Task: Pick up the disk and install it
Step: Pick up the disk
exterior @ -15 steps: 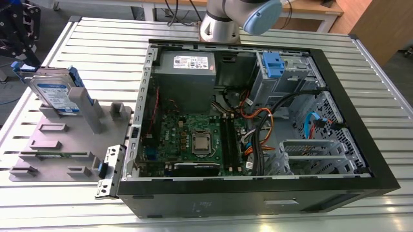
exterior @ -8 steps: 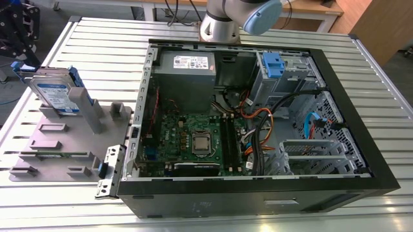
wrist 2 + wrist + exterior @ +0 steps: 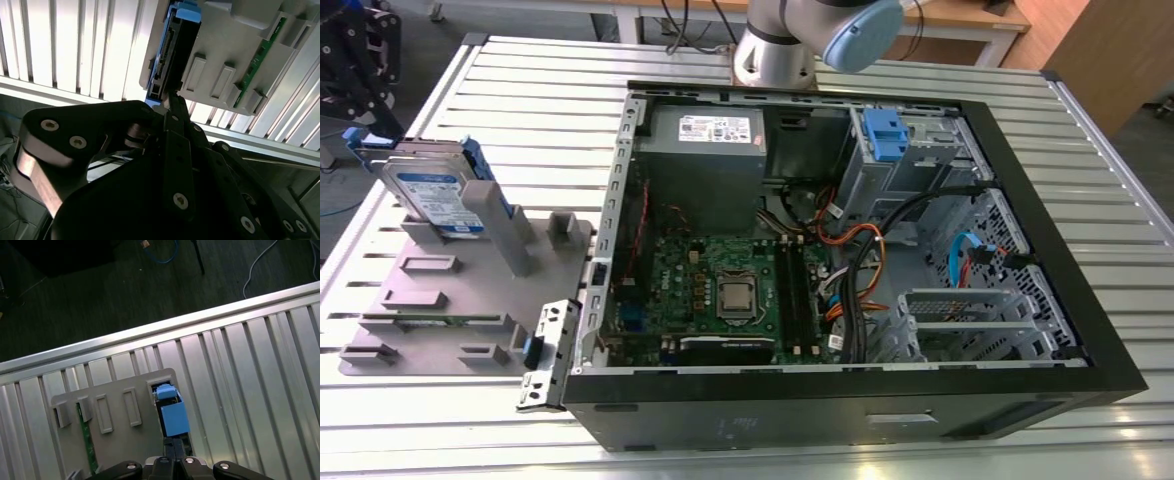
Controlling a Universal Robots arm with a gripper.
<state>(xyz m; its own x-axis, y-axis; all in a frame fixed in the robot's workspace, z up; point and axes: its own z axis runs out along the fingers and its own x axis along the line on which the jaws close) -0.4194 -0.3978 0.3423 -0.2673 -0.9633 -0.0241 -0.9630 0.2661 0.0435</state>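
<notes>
Jaws together, clear of the disk (image 3: 169, 415). Gripper (image 3: 172, 444) is black, with bolted links, and is pointed at the disk's narrow edge in both wrist views, close to it.

The disk sits straight ahead of the fingertips, standing on edge in a slot of the grey holder plate (image 3: 115, 387). A blue plastic bracket wraps its edge. The same plate holds a green memory stick (image 3: 89, 440) in a thin slot well off to one side of the jaws, with raised rectangular blocks between it and the disk.

Plate rests on a ribbed metal table (image 3: 240, 365).

Second wrist view shows the disk's connector end facing the jaws. First wrist view shows dark floor past the table edge.

Exterior view adds the disk's white-and-blue label face. On that view's right is an open black computer case (image 3: 854, 415). Inside are a green motherboard (image 3: 720, 290), grey power supply (image 3: 707, 135), metal drive cage (image 3: 927, 160) with a blue tab, and loose cables (image 3: 854, 260).
</notes>
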